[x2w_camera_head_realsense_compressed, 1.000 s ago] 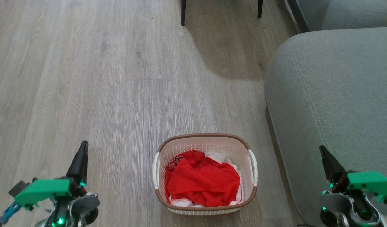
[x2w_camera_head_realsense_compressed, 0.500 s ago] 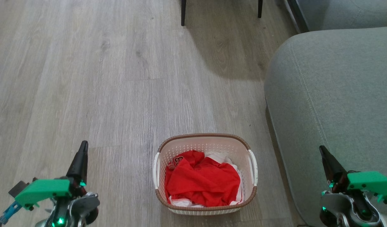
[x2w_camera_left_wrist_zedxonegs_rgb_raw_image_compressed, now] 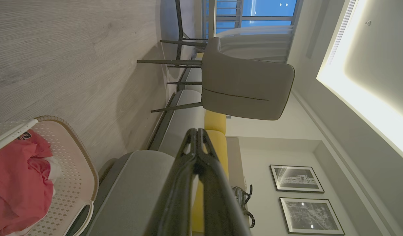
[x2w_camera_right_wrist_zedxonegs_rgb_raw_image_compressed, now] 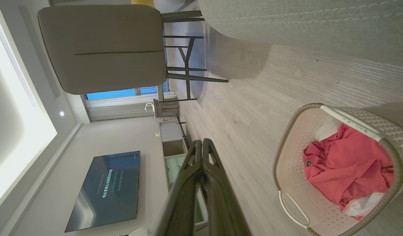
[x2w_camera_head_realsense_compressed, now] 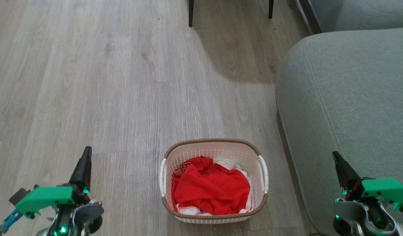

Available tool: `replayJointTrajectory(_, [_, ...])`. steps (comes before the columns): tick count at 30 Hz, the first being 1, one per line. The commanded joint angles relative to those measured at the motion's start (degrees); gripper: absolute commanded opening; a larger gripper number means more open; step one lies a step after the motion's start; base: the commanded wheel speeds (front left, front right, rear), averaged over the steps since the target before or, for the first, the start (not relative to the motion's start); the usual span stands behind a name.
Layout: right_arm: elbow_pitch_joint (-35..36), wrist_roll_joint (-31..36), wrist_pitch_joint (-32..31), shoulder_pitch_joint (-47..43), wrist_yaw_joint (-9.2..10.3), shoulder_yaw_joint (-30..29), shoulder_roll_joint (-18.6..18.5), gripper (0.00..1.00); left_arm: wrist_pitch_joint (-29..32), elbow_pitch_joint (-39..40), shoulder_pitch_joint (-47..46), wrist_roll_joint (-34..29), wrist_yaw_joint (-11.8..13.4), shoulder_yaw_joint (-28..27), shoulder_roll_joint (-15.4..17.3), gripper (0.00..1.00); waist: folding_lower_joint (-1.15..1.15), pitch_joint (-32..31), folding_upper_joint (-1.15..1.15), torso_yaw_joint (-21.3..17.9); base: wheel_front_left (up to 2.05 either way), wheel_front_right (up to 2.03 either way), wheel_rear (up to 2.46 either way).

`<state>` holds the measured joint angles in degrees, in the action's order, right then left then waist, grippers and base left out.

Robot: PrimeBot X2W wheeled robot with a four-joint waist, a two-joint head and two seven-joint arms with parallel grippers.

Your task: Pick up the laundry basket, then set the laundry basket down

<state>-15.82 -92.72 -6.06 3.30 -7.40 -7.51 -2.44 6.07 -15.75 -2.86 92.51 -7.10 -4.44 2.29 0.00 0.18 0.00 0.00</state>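
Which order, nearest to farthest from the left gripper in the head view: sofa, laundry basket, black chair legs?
1. laundry basket, on the floor just to the right of the left gripper.
2. sofa, beyond the basket, along the right side.
3. black chair legs, far ahead at the top edge.

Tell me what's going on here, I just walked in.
Nothing is being handled at this moment. The basket sits on the floor beside the sofa, with red and white clothes inside. The left claw and right claw hang shut on either side of it, touching nothing. The pick-up has not yet begun.
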Motion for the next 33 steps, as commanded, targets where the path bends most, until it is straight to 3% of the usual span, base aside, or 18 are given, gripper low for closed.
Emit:
replayJointTrajectory(1, [1.8, 0.5, -0.4, 2.9, -0.09, 1.0, -0.4, 0.00, 0.4, 1.7, -3.3, -0.3, -0.4, -2.1, 0.6, 0.00, 0.00, 0.0, 0.00, 0.0, 0.00, 0.00, 0.00])
replayJointTrajectory(26, [1.8, 0.5, -0.4, 2.9, -0.09, 1.0, -0.4, 0.00, 0.4, 1.7, -3.3, -0.3, -0.4, -2.1, 0.6, 0.00, 0.00, 0.0, 0.00, 0.0, 0.00, 0.00, 0.00])
replayJointTrajectory(27, [0.0, 0.0, 0.0, 0.0, 0.00, 0.0, 0.0, 1.00, 0.0, 0.0, 0.0, 0.0, 0.0, 0.0, 0.0, 1.00, 0.00, 0.0, 0.00, 0.0, 0.00, 0.00, 0.00])
replayJointTrajectory(33, [-2.7, 0.1, 0.3, -1.2, 0.00, 0.6, 0.4, 1.00, -0.3, -2.5, 1.7, -0.1, 0.1, 0.5, -0.4, 1.00, 0.00, 0.0, 0.00, 0.0, 0.00, 0.00, 0.00])
